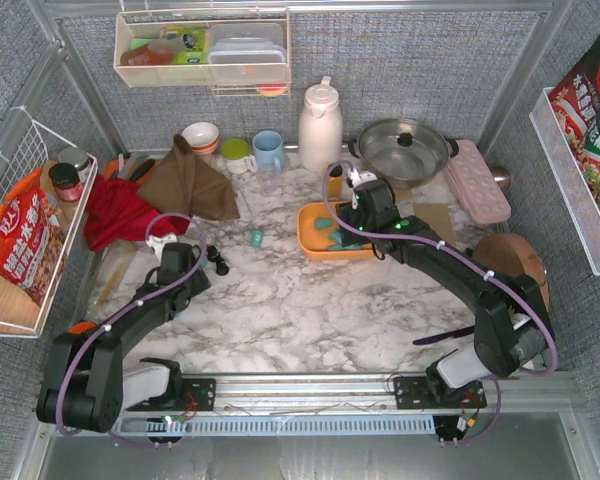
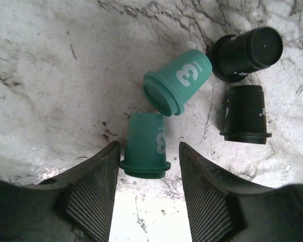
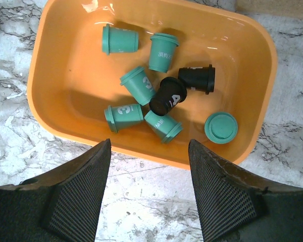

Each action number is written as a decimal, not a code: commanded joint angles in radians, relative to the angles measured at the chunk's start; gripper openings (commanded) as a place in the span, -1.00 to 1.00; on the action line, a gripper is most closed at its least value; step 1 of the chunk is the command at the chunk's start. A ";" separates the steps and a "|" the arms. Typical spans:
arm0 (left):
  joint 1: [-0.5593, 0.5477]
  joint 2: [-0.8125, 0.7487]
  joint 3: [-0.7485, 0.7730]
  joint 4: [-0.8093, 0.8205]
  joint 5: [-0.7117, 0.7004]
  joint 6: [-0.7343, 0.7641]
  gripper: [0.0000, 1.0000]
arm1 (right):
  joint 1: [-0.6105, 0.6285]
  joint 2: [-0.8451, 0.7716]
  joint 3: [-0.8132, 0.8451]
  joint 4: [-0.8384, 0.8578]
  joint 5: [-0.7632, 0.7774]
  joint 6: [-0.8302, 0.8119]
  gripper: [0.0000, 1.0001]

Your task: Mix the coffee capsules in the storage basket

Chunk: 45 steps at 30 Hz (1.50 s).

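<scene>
In the left wrist view a teal coffee capsule lies on the marble between the fingers of my left gripper. The left finger touches its rim and a small gap remains at the right finger. Just beyond lie another teal capsule and two black ones. From above, the left gripper sits left of the black capsules, and a lone teal capsule lies farther right. The orange storage basket holds several teal capsules and two black ones. My right gripper hangs open over its near rim, holding nothing.
A white thermos, a lidded pot and a pink egg tray stand behind the basket. A brown cloth and a red cloth lie at the back left, by a wire rack.
</scene>
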 commanded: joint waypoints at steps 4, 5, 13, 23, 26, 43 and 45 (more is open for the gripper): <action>-0.002 0.065 0.027 -0.012 0.050 0.020 0.10 | -0.002 0.012 0.008 0.010 -0.008 -0.006 0.34; -0.002 0.067 0.028 -0.014 0.043 0.016 0.09 | -0.002 0.013 0.008 0.010 -0.008 -0.006 0.34; -0.002 0.102 0.053 -0.045 0.027 0.008 -0.05 | -0.001 0.021 0.012 0.010 -0.010 -0.008 0.34; -0.022 -0.061 0.080 -0.146 0.047 0.002 -0.14 | -0.002 0.004 0.017 -0.004 -0.028 0.000 0.34; -0.031 -0.159 0.079 -0.167 0.082 0.017 -0.15 | -0.001 -0.012 0.018 -0.011 -0.040 0.007 0.34; -0.373 -0.242 0.085 0.392 0.247 0.276 -0.21 | 0.002 -0.100 0.060 -0.063 -0.303 0.124 0.34; -0.415 -0.195 0.069 0.559 0.287 0.330 -0.21 | 0.004 -0.116 0.059 -0.056 -0.356 0.150 0.34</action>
